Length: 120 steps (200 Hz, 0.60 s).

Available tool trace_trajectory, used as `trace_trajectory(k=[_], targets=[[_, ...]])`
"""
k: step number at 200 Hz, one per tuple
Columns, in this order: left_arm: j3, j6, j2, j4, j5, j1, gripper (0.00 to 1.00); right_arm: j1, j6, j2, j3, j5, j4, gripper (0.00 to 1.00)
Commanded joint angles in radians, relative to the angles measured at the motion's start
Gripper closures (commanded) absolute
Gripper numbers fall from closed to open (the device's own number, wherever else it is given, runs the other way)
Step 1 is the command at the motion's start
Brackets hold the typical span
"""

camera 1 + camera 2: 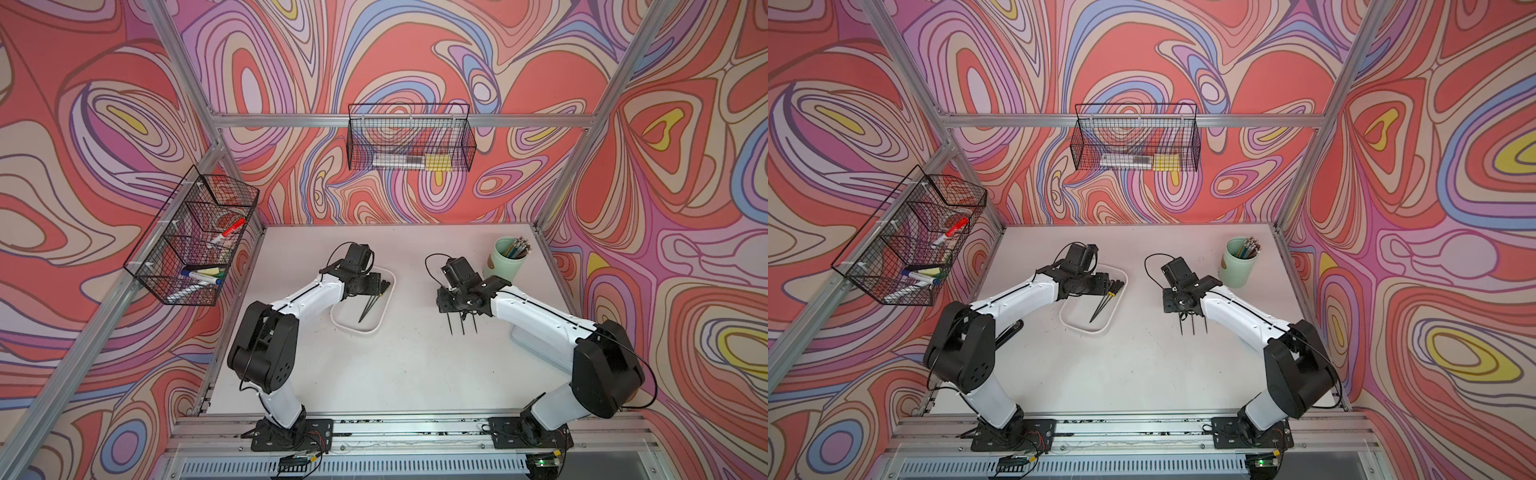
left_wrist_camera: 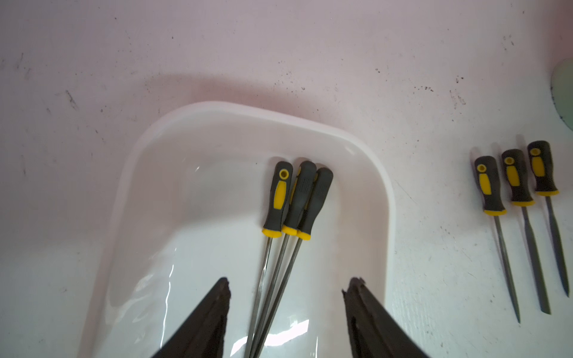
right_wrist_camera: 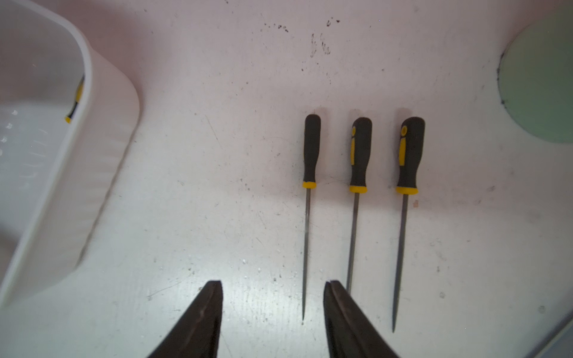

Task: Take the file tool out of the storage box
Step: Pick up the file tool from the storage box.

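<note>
The white storage box (image 1: pixel 377 329) (image 1: pixel 1084 331) stands left of the table's middle. Three file tools (image 2: pixel 297 198) with grey-and-yellow handles lie bunched inside it, also seen in a top view (image 1: pixel 371 306). My left gripper (image 2: pixel 288 285) (image 1: pixel 376 284) hangs open over the box, one jaw on each side of the files' thin shafts and apart from them. Three more files (image 3: pixel 359 155) (image 1: pixel 462 325) lie side by side on the bare table. My right gripper (image 3: pixel 273 286) (image 1: pixel 451 301) is open just above their tips and holds nothing.
A mint-green pencil cup (image 1: pixel 505 259) stands at the back right, close behind the right arm. Black wire baskets hang on the back wall (image 1: pixel 409 139) and the left wall (image 1: pixel 193 241). A pale flat tray (image 1: pixel 530 343) lies partly under the right arm.
</note>
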Motion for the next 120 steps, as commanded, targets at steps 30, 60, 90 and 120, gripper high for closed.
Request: trace_trajectory(k=[30,60,90,120], targets=[[0.128,0.086,0.150,-0.077,-0.003,0.021,0.54,-0.005,-0.012,-0.059,0.003,-0.038,-0.039,0.02],[0.188,0.108,0.216,-0.087,0.014,0.024,0.59,-0.004,-0.022,-0.079,-0.002,-0.029,-0.049,0.02],[0.237,0.132,0.269,-0.115,0.023,0.024,0.62,-0.005,-0.021,-0.080,-0.006,-0.024,-0.041,0.02],[0.257,0.142,0.294,-0.134,0.006,0.024,0.63,-0.005,-0.020,-0.078,-0.022,-0.031,-0.015,0.02]])
